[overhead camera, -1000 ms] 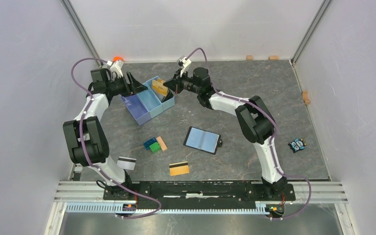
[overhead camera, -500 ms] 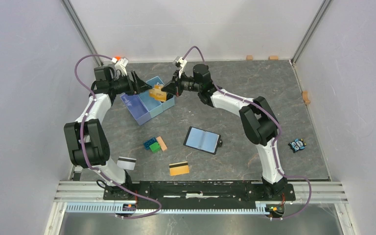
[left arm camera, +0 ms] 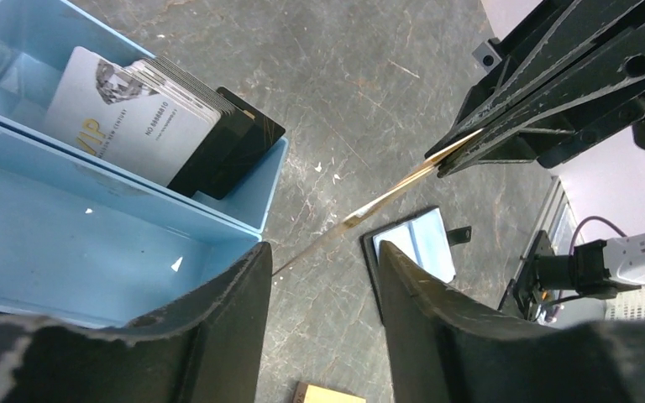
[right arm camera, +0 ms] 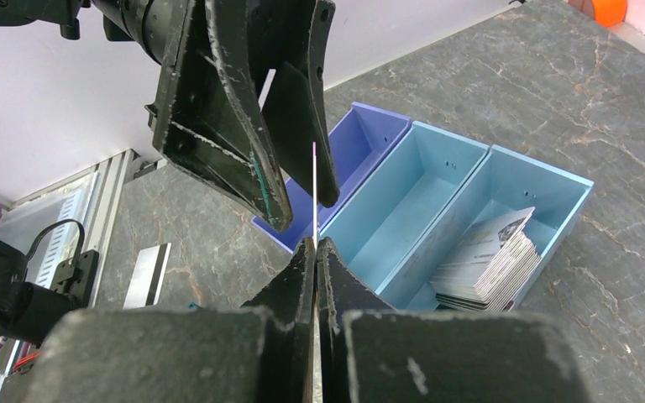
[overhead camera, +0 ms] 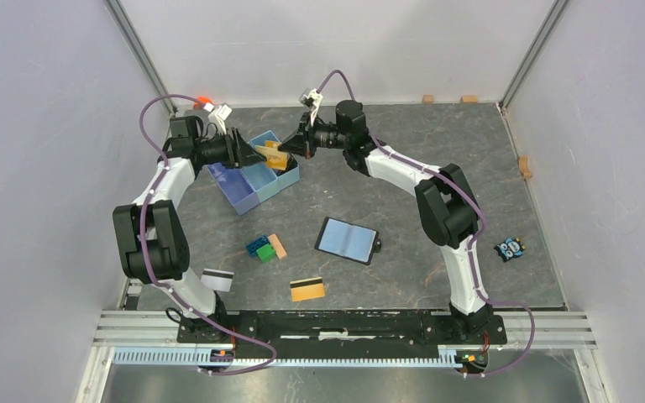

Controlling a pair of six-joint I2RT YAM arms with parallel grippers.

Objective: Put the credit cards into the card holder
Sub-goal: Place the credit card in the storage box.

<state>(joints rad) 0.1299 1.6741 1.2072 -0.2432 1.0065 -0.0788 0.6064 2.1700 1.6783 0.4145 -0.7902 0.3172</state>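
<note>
Over tabletop (overhead camera: 437, 155), mid-handover: card (overhead camera: 274, 155) pinched in R claw (overhead camera: 288, 145), straddled by half-open L claw (overhead camera: 256, 155). Next prob.: shut L, then reopen it.

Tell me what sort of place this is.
Probably a robotics lab test cell: a left arm and right arm bolted to a metal rail, plain white walls boxing in a grey table, and props like toy bricks and a blue tray.
</note>
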